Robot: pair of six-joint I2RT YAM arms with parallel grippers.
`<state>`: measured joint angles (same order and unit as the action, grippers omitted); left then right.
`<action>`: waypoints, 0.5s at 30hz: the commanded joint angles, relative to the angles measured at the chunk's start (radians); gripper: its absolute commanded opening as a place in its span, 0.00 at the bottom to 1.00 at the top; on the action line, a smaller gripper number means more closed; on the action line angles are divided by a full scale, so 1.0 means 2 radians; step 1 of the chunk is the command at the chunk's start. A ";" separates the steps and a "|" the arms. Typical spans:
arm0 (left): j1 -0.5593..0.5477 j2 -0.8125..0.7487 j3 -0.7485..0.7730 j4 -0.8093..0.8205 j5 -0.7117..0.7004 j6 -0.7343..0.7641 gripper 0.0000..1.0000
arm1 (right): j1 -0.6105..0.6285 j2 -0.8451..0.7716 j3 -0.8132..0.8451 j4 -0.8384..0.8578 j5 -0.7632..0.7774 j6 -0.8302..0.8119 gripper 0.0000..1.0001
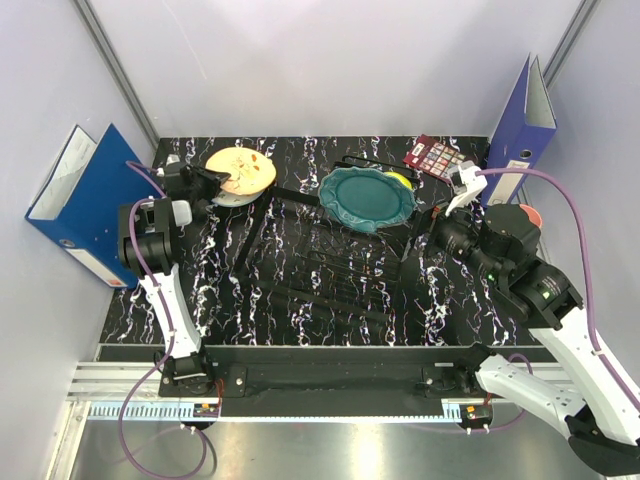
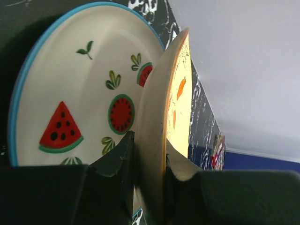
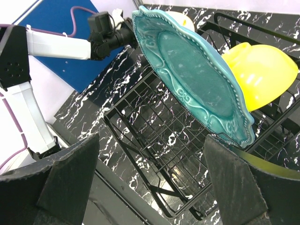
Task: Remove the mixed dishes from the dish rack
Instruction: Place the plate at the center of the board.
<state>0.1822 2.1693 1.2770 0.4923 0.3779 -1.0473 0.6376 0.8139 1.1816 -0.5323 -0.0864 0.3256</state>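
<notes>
The cream floral ceramic plate [image 2: 157, 117] is at the upper left of the overhead frame, tilted face-up over the white watermelon-printed plate [image 2: 70, 93]. Your left pincer [image 2: 150, 164] is clenched on its rim. Expect it to be stiff, glazed, slippery and breakable, so grip deep on the rim. Your right pincer [image 3: 152, 176] is released, facing the teal scalloped plate [image 3: 197, 79] in the black wire rack [image 3: 140, 126].

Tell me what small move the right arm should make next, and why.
Probably ease the right gripper forward until the rim of the teal plate lies between its open fingers. The plate leans in the rack, apart from the gripper, with a yellow bowl close behind it, so a short, slow approach seems safest.
</notes>
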 commanded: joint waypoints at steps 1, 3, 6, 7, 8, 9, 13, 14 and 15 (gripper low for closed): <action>0.007 -0.007 0.020 0.056 -0.010 -0.022 0.00 | 0.001 -0.011 -0.008 0.028 0.016 -0.004 1.00; 0.008 -0.003 0.021 0.054 -0.013 -0.025 0.00 | 0.000 -0.012 -0.012 0.028 0.016 -0.001 1.00; 0.009 0.002 0.027 0.042 -0.016 -0.027 0.00 | 0.001 -0.011 -0.013 0.028 0.016 0.000 1.00; 0.009 0.004 0.030 0.029 -0.018 -0.028 0.00 | 0.000 -0.012 -0.014 0.028 0.016 0.000 1.00; 0.010 0.004 0.033 0.019 -0.019 -0.030 0.01 | 0.001 -0.012 -0.014 0.028 0.017 -0.002 1.00; 0.010 0.007 0.042 0.009 -0.019 -0.031 0.03 | 0.000 -0.012 -0.014 0.028 0.018 -0.001 1.00; 0.014 0.015 0.059 -0.035 -0.011 -0.035 0.34 | 0.002 -0.011 -0.016 0.028 0.019 -0.002 1.00; 0.016 0.016 0.060 -0.041 -0.011 -0.038 0.38 | 0.001 -0.011 -0.017 0.028 0.019 -0.001 1.00; 0.016 0.016 0.063 -0.046 -0.012 -0.039 0.46 | 0.001 -0.011 -0.017 0.029 0.019 0.000 1.00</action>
<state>0.1955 2.1975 1.3373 0.3969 0.3634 -1.0988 0.6376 0.7959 1.1500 -0.5190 -0.0753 0.3264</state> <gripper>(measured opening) 0.352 0.994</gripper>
